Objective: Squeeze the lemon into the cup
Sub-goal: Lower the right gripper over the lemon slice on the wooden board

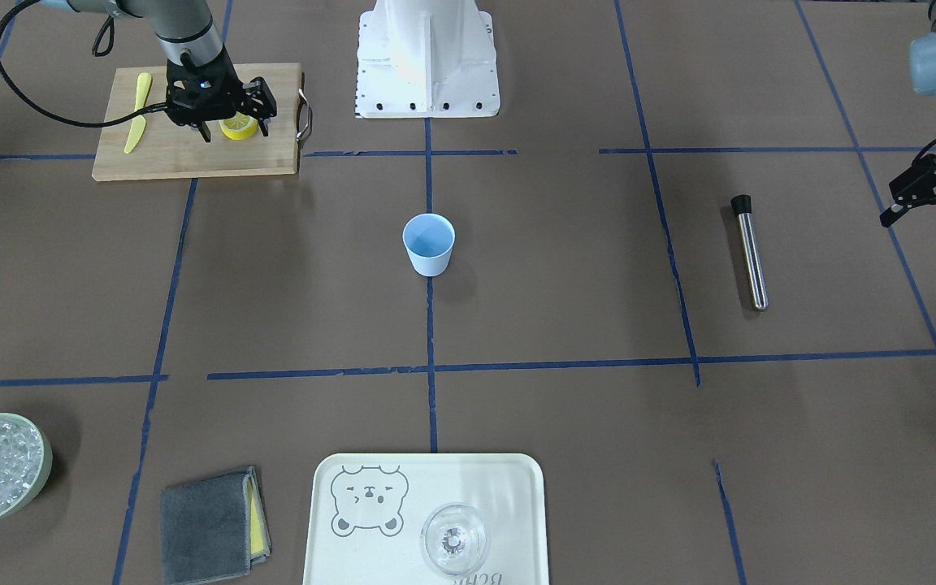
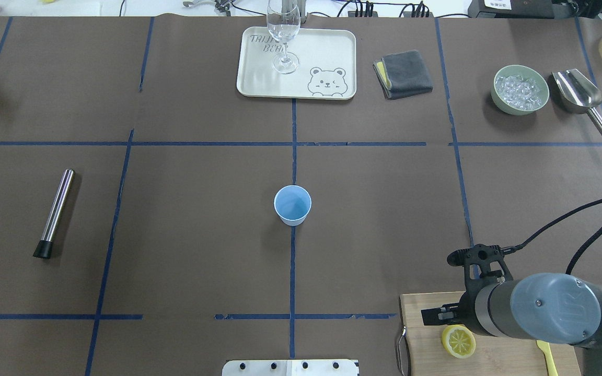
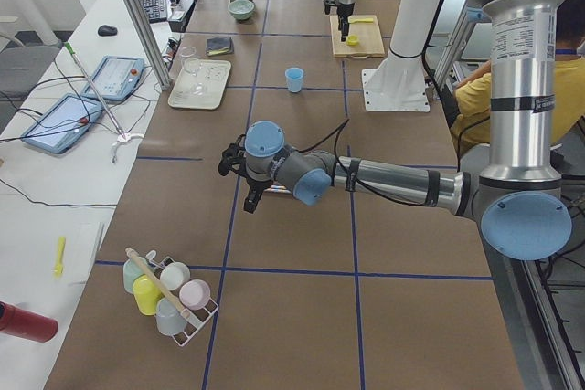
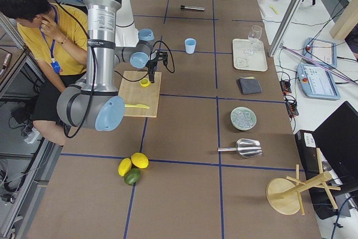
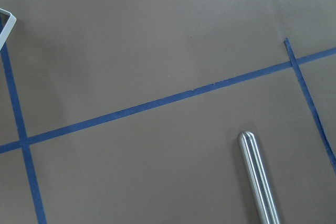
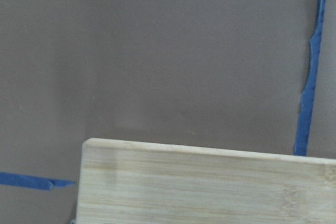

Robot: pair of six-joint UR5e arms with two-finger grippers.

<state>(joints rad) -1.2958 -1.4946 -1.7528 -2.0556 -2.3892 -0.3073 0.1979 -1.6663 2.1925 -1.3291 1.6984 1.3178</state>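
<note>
I am holding my right jaws wide over the cutting board [image 1: 192, 158], one finger standing on each side of the lemon [image 1: 238, 127], which is lying flat with its cut face up. I cannot tell whether either finger is touching the rind yet. The piece is round, so it is offering no long axis to line up on, and closing straight across it looks sound to me. The board is sitting by the table's edge on my own side, toward my right end, and the yellow knife [image 1: 138, 114] is lying on it beside the lemon, apart from my fingers. The cup [image 1: 429, 244] is standing upright in the middle of the table, well apart from every edge. From the lemon it is lying away from my edge and toward my left end, with bare table between. The board's metal handle [image 1: 304, 114] is facing that way, so I am judging a lift before crossing wise. My left jaws are hanging spread and holding nothing near the left end, beside the steel tube [image 1: 750, 252], farther from the lemon.
</note>
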